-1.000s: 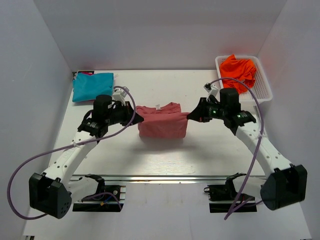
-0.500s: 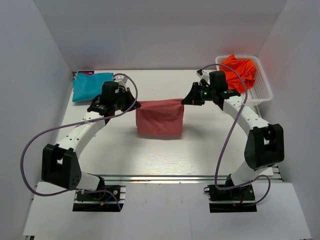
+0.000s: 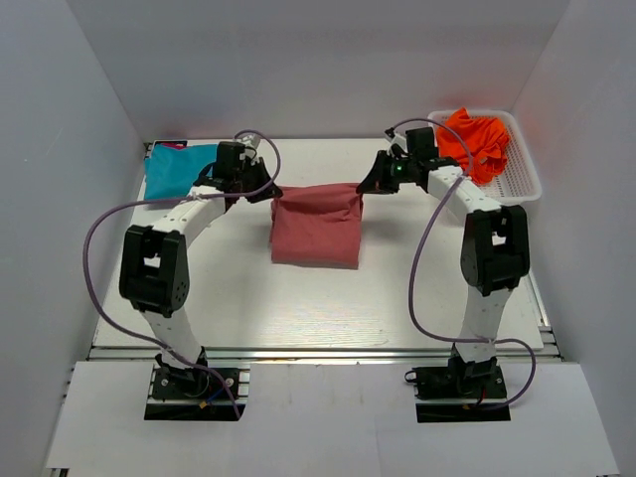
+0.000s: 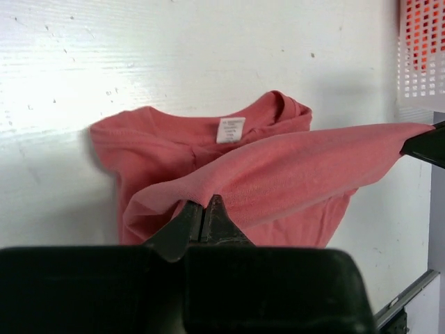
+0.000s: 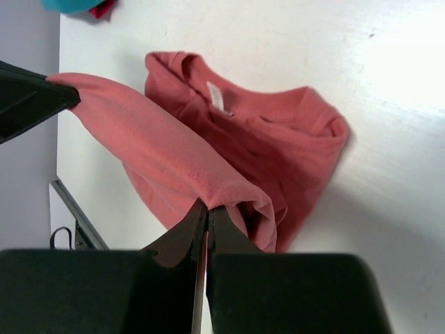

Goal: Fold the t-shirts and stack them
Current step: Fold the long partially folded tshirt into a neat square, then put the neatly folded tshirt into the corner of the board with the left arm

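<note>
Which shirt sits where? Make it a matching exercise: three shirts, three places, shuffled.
Things:
1. salmon t-shirt
2. teal t-shirt
3. orange t-shirt

Places:
A. in the white basket
B. one edge stretched between left gripper and right gripper
C. lying at the far-left corner of the table

Pairs: 1-B; 2-C; 3-A
</note>
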Robot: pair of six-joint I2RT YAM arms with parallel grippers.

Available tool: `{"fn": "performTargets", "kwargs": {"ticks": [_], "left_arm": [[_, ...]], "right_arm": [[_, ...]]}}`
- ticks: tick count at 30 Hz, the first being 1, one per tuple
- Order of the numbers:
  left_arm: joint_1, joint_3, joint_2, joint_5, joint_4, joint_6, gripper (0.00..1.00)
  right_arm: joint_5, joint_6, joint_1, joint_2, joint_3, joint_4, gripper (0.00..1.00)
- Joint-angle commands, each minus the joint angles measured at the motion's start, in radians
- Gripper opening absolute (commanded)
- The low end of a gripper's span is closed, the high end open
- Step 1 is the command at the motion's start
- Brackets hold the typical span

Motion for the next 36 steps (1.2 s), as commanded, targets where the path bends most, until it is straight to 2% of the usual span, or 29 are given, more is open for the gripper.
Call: {"fn": "performTargets", "kwargs": {"ticks": [1, 2, 3, 5, 6, 7, 9, 12, 13, 18, 24, 30, 32, 36], "left_arm": [[0.031, 0.088, 0.052, 0.032, 0.025, 0.02, 0.03], [0.031, 0.123, 0.098, 0.056, 0.038, 0.033, 0.36], [0.043, 0.139, 0.118, 0.075, 0.038, 0.033, 0.59], [0.054, 0.2, 0.152, 0.104, 0.051, 0.062, 1.0], [0.064, 0.252, 0.181, 0.092, 0.026, 0.062, 1.0], [0.064, 0.271, 0.19, 0.092, 0.014, 0.062, 1.0], [0.074, 0.292, 0.191, 0.103, 0.005, 0.085, 1.0], [0.074, 0.27, 0.181, 0.153, 0.04, 0.098, 1.0], [0.065, 0.244, 0.169, 0.182, 0.052, 0.11, 1.0], [0.031, 0.17, 0.16, 0.242, 0.08, 0.122, 1.0], [0.012, 0.095, 0.149, 0.048, -0.04, 0.144, 1.0], [0.002, -0.01, 0.144, 0.083, -0.018, 0.153, 1.0], [-0.008, -0.01, 0.167, 0.119, -0.018, 0.171, 1.0], [-0.018, 0.024, 0.233, 0.098, -0.031, 0.199, 1.0]], "right_arm": [[0.01, 0.025, -0.028, 0.06, 0.096, -0.005, 0.0], [0.015, 0.025, -0.031, 0.089, 0.105, 0.002, 0.07], [0.028, 0.013, -0.033, 0.104, 0.125, 0.01, 0.18], [0.044, -0.009, -0.042, 0.176, 0.218, 0.027, 0.52], [0.041, -0.018, -0.042, 0.227, 0.287, 0.001, 0.89], [0.035, -0.024, -0.04, 0.239, 0.342, -0.011, 0.9], [0.022, -0.052, -0.036, 0.239, 0.375, -0.027, 0.9], [0.025, -0.078, -0.025, 0.148, 0.305, 0.019, 0.9], [0.024, -0.075, -0.025, 0.125, 0.21, 0.051, 0.9], [-0.025, -0.078, -0.013, -0.024, 0.001, 0.114, 0.9], [-0.083, -0.084, 0.048, -0.077, -0.149, 0.16, 0.9], [-0.105, -0.061, 0.082, -0.064, -0.243, 0.194, 0.9], [-0.103, -0.053, 0.082, -0.067, -0.278, 0.203, 0.9], [-0.102, -0.049, 0.082, -0.109, -0.33, 0.222, 0.9]]}}
